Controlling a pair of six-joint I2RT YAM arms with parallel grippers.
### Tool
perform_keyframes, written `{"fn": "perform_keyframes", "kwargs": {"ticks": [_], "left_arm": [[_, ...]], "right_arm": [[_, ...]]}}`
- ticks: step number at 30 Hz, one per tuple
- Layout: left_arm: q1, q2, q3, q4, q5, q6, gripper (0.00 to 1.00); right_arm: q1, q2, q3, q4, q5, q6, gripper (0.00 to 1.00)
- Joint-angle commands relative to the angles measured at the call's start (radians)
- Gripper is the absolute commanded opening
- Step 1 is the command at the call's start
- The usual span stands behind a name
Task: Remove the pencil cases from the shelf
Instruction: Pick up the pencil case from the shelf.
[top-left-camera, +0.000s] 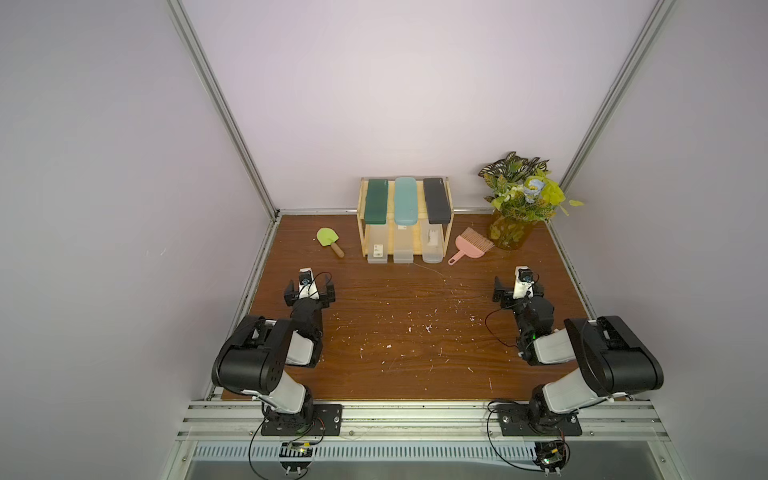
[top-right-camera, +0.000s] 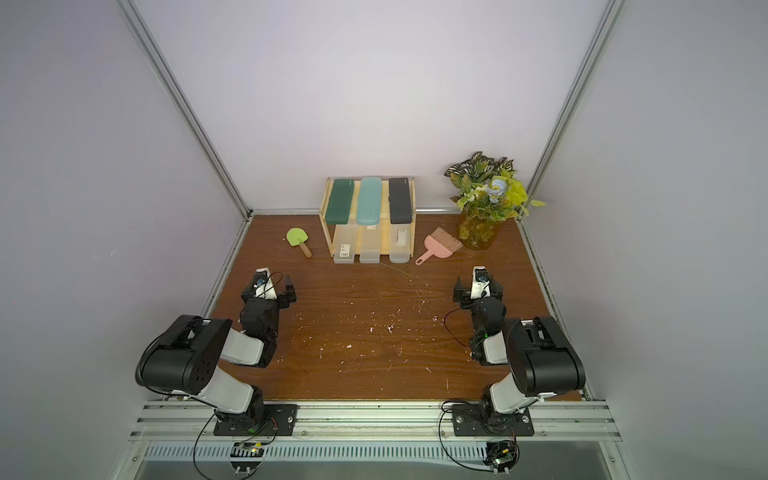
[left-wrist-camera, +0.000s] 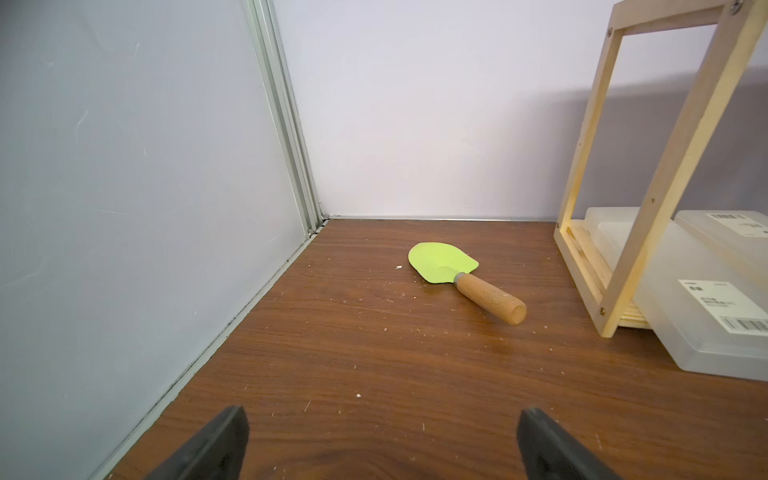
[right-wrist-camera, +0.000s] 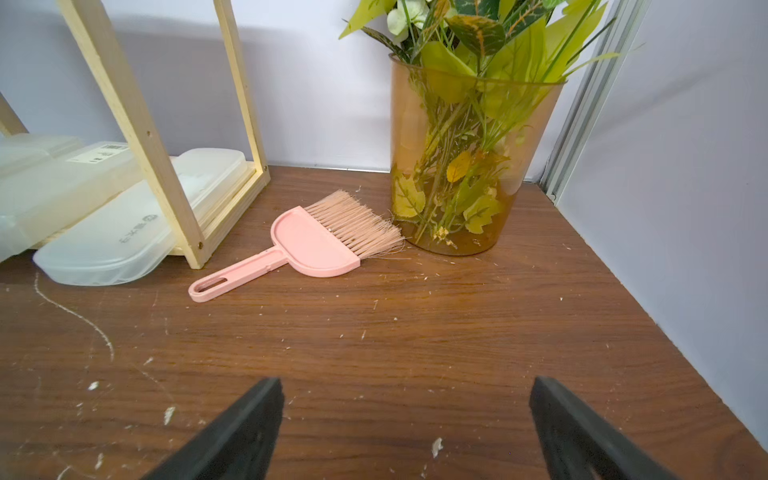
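Observation:
The wooden shelf (top-left-camera: 361, 220) stands against the back wall. Its upper tier carries a dark green pencil case (top-left-camera: 376, 201), a teal one (top-left-camera: 404, 200) and a black one (top-left-camera: 436, 200). On the lower tier lie three frosted cases (top-left-camera: 403, 249) with their front ends jutting past the frame; one (left-wrist-camera: 706, 328) has a barcode label and another (right-wrist-camera: 112, 245) shows beside a shelf post (right-wrist-camera: 137, 124). My left gripper (top-left-camera: 310, 290) (left-wrist-camera: 382, 419) and right gripper (top-left-camera: 518, 287) (right-wrist-camera: 407, 395) hover open and empty over the table, well in front of the shelf.
A green spatula (top-left-camera: 328, 239) (left-wrist-camera: 444, 266) lies left of the shelf. To its right a pink hand brush (top-left-camera: 469, 247) (right-wrist-camera: 311, 245) touches an amber vase of plants (top-left-camera: 509, 232) (right-wrist-camera: 465, 166). Walls close three sides of the table.

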Motion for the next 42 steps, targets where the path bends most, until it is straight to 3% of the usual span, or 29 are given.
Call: {"fn": "perform_keyframes", "kwargs": {"ticks": [1,22,25,28,31,34,38,42], "left_arm": [[0.012,-0.001,0.013,0.005,0.000,-0.004,0.99],[0.039,-0.007,0.026,-0.033,0.058,-0.020,0.99],[0.039,-0.031,0.033,-0.059,0.078,-0.007,0.99],[0.033,-0.148,0.082,-0.242,0.068,-0.004,0.99],[-0.009,-0.258,0.109,-0.330,0.010,0.008,0.99],[-0.019,-0.365,0.179,-0.478,0.125,-0.077,0.99],[-0.033,-0.424,0.389,-0.846,0.255,-0.110,0.99],[-0.055,-0.479,0.506,-0.989,0.310,-0.148,0.99]], "right_arm": [[0.002,-0.002,0.018,0.020,-0.013,-0.009,0.99],[-0.020,-0.003,0.026,0.005,-0.042,0.006,0.99],[-0.004,-0.096,0.018,-0.056,-0.079,-0.031,0.99],[0.008,-0.225,0.038,-0.188,-0.061,-0.039,0.99],[0.053,-0.335,0.095,-0.329,-0.021,0.000,0.99],[0.186,-0.412,0.193,-0.519,0.081,-0.047,0.99],[0.350,-0.443,0.412,-0.821,0.173,-0.027,0.99],[0.504,-0.396,0.658,-1.033,0.282,-0.039,0.99]]}}
